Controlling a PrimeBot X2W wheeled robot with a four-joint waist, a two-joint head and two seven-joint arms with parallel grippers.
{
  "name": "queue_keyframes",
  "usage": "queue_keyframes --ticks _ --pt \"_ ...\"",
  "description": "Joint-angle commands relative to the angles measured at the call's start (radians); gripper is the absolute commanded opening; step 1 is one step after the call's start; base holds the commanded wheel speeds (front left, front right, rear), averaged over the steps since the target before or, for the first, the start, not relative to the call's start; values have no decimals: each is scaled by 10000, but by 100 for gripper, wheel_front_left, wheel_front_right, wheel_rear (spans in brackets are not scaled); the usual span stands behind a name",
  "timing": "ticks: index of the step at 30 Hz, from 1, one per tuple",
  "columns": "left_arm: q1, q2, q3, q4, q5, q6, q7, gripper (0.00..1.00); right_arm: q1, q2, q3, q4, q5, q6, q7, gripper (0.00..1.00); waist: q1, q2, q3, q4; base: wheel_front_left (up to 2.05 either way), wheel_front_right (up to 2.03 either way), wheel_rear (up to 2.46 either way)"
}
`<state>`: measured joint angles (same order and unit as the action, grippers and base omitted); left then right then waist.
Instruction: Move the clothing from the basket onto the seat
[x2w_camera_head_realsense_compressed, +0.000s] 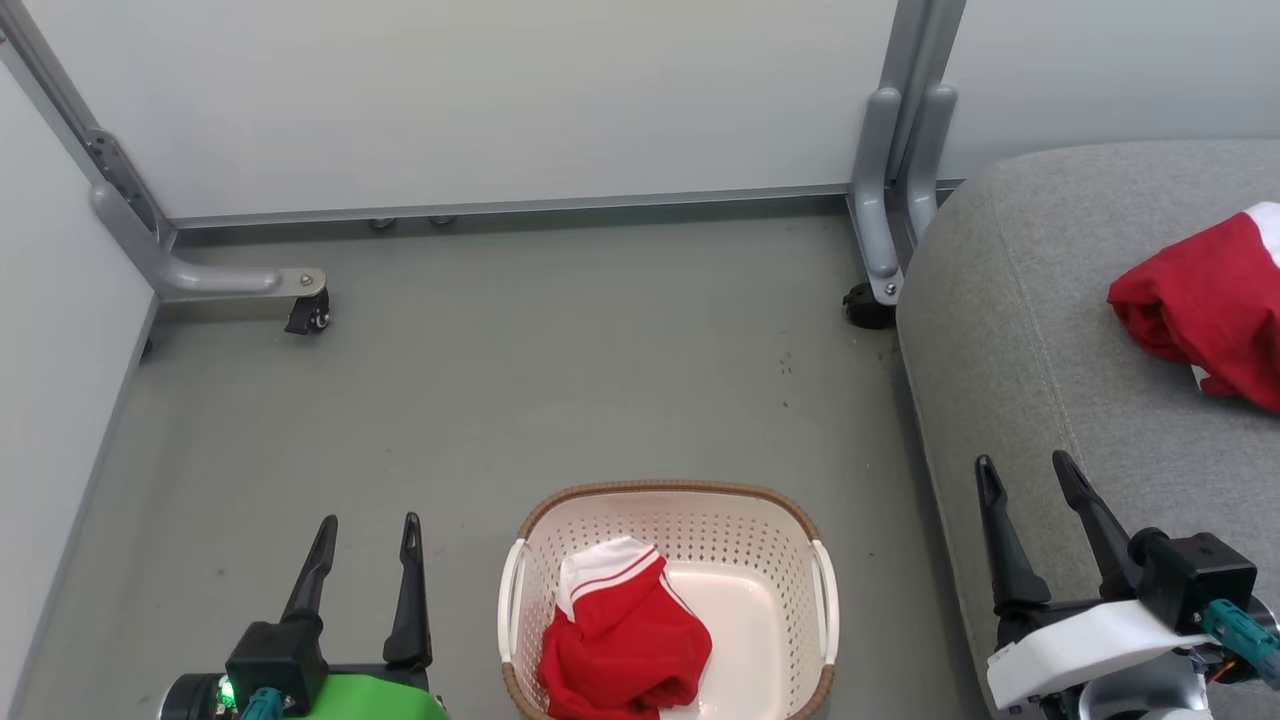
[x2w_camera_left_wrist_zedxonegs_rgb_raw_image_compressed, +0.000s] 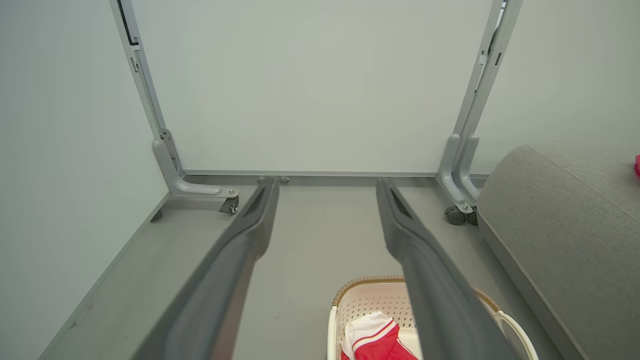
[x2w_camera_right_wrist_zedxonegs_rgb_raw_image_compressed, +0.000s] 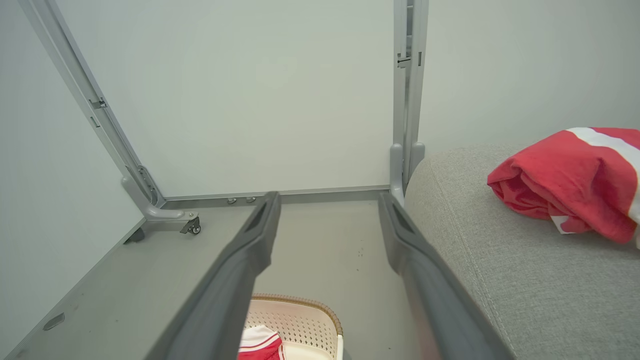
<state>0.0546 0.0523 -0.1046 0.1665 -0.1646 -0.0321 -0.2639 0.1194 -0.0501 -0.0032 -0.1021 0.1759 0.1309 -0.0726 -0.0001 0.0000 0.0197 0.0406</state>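
A cream perforated basket (x2w_camera_head_realsense_compressed: 760, 530) with a brown rim stands on the floor at the bottom centre. One crumpled red garment (x2w_camera_head_realsense_compressed: 625, 640) with white stripes lies in its left half; it also shows in the left wrist view as the red garment (x2w_camera_left_wrist_zedxonegs_rgb_raw_image_compressed: 377, 340) and in the right wrist view (x2w_camera_right_wrist_zedxonegs_rgb_raw_image_compressed: 260, 345). A second red garment (x2w_camera_head_realsense_compressed: 1205, 305) rests on the grey seat (x2w_camera_head_realsense_compressed: 1010, 330) at the right. My left gripper (x2w_camera_head_realsense_compressed: 367, 535) stands open left of the basket, holding nothing. My right gripper (x2w_camera_head_realsense_compressed: 1030, 475) is open over the seat's front edge, also without a load.
Pale partition walls close the back and left. Their grey metal feet with castors stand at the back left (x2w_camera_head_realsense_compressed: 305, 310) and by the seat's corner (x2w_camera_head_realsense_compressed: 870, 300). Grey floor (x2w_camera_head_realsense_compressed: 560, 380) lies open between the walls and the basket.
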Motion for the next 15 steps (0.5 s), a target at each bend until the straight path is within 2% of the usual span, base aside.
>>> queue_keyframes --ticks 1,10,15 --pt "-29 6 19 9 119 -22 -8 100 64 -13 -11 -43 35 -1 -6 100 1 0 26 0 0 0 0" --pt "-230 -10 10 -20 196 23 -8 100 -85 -13 -50 -103 -7 -1 -10 100 1 0 211 25 0 0 0" --pt "-731 -14 -275 201 451 30 -8 100 -369 -14 -106 -319 -92 -1 19 100 1 0 712 60 0 0 0"
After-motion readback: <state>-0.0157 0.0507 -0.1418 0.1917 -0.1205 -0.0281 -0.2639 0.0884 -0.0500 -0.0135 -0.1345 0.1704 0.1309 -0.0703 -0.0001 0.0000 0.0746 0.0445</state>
